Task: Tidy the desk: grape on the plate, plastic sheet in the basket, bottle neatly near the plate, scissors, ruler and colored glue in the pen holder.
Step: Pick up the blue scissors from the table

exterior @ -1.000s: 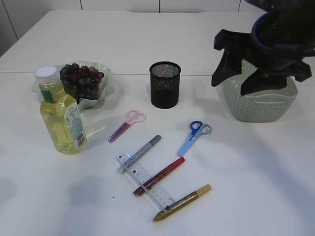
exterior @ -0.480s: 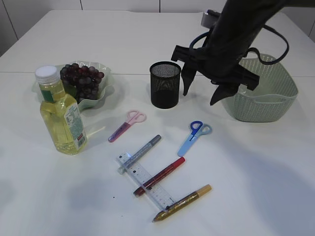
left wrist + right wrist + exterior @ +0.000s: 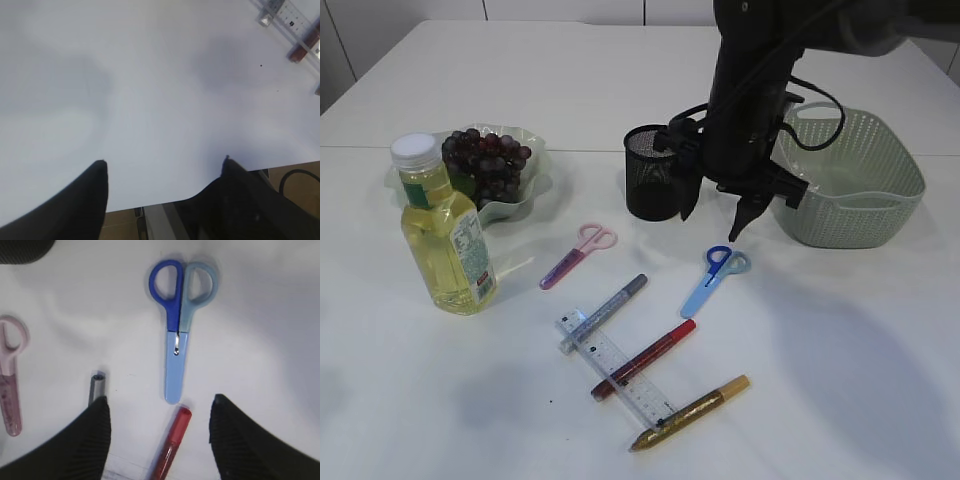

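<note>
Blue scissors (image 3: 715,278) (image 3: 176,335) lie on the table, and my right gripper (image 3: 713,218) (image 3: 160,399) hovers open and empty just above them. Pink scissors (image 3: 578,255) (image 3: 9,375) lie further left. The clear ruler (image 3: 615,378) (image 3: 290,15) lies over the silver (image 3: 603,312) and red glue pens, its end at the gold one. Grapes (image 3: 480,165) sit on the green plate (image 3: 532,190), with the yellow bottle (image 3: 445,235) upright in front. The black mesh pen holder (image 3: 655,172) stands behind my right arm. No plastic sheet shows. My left gripper (image 3: 165,161) is open over bare table.
The green basket (image 3: 850,180) stands at the right, close beside my right arm. The table's near edge (image 3: 150,202) runs under my left gripper, with a cable and frame below it.
My right arm swung left from above the basket and came down in front of the pen holder, over the blue scissors. Its jaws stayed open. Nothing on the table moved.
</note>
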Robot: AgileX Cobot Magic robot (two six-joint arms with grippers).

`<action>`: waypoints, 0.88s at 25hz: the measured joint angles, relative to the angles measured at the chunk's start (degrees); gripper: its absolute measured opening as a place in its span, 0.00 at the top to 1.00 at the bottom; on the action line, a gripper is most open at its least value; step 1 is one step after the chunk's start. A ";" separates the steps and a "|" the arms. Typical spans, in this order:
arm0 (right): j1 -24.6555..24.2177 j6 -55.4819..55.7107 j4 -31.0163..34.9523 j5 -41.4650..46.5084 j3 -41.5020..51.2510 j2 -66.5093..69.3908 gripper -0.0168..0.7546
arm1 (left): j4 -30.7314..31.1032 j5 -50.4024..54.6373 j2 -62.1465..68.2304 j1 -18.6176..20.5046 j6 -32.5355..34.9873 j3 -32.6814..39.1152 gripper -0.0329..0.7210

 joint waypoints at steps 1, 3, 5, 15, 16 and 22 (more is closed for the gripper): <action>0.00 0.76 0.22 0.09 0.02 0.45 0.34 | 0.20 0.00 0.00 0.00 0.10 0.00 0.28; 0.00 1.34 0.45 0.09 -0.02 1.64 0.34 | 0.88 0.00 0.00 0.00 0.10 0.00 0.28; 0.00 1.48 0.77 0.09 -0.11 2.63 0.34 | 1.23 0.00 0.00 0.00 0.21 0.00 0.28; 0.00 -1.33 0.90 0.09 -0.11 6.14 0.34 | 2.78 0.00 0.00 0.00 1.13 0.00 0.28; 0.00 -2.04 0.90 0.09 -0.11 6.40 0.34 | 2.82 0.00 0.00 0.00 1.13 0.00 0.28; -0.61 -3.84 1.74 0.09 -0.11 8.00 0.34 | 3.12 0.00 0.00 0.00 1.13 0.00 0.28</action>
